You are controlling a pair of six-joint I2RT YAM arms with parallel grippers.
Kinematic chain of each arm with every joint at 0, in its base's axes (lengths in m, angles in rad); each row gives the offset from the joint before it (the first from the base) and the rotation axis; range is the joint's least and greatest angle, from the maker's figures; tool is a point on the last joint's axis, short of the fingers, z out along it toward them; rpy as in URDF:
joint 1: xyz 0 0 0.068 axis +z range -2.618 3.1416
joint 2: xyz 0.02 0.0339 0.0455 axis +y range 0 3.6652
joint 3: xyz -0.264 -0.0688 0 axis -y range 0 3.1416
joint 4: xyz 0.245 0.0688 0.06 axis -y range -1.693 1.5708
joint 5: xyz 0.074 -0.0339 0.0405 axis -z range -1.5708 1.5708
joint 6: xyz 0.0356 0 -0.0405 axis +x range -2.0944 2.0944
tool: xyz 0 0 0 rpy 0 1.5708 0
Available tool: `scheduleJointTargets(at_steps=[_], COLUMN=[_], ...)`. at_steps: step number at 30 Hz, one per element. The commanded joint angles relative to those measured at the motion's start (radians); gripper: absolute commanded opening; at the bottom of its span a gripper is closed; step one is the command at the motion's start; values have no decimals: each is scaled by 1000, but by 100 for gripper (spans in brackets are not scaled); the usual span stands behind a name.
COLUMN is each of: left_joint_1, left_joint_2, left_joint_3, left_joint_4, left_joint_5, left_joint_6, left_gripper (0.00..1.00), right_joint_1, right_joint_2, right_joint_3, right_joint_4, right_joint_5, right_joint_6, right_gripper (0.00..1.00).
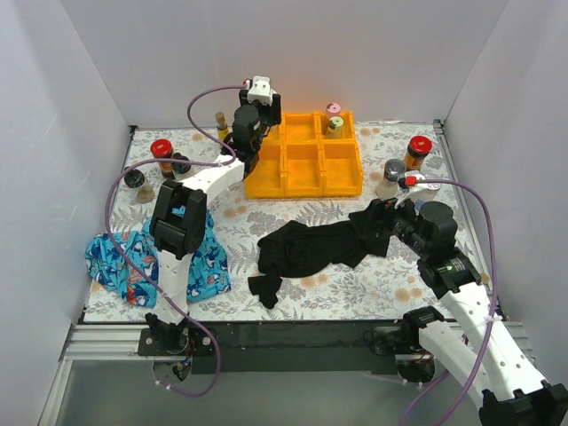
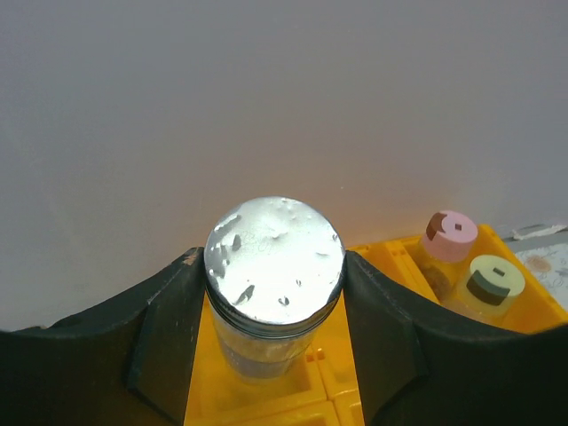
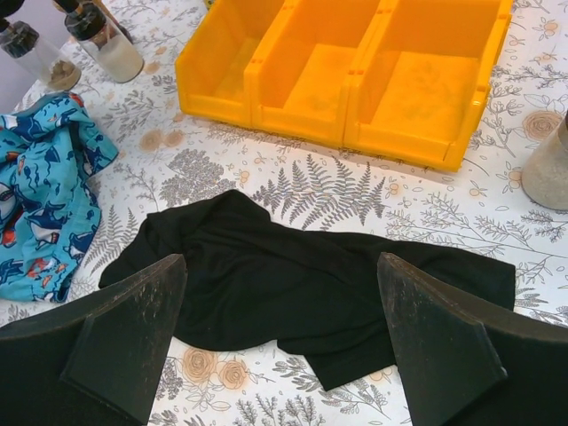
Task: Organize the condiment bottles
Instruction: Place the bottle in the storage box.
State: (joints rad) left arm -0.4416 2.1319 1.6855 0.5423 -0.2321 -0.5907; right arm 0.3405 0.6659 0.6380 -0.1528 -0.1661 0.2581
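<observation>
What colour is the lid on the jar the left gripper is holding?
Silver lid on a clear jar; clearest in the left wrist view.

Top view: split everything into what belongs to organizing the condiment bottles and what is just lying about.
Job: silver-lidded jar in left gripper; pink-lidded jar; red-lidded jars; amber bottle; black-capped bottles; orange tray.
Lying about: black cloth; blue patterned cloth.

Top view: high above near edge, facing far wall (image 1: 293, 53). Left wrist: close over tray (image 2: 257, 399). Right wrist: low, sees same tray.
</observation>
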Motion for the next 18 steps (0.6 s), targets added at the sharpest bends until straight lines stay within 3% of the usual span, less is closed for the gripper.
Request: scheduleJointTargets(at_steps=[1, 18], left_joint_1=[53, 89], left_joint_2=[-1, 244], left_joint_3=[85, 318], left_joint_4=[88, 48], left_joint_5=[36, 128], left_joint_6=[-92, -54], left_gripper=[0, 0], right_joint_1=[0, 0], right_joint_2=[8, 37], right_joint_3=[-18, -15], right_joint_4=[71, 111], right_joint_5=[19, 17], right_joint_6=[-11, 3], right_gripper=[97, 96])
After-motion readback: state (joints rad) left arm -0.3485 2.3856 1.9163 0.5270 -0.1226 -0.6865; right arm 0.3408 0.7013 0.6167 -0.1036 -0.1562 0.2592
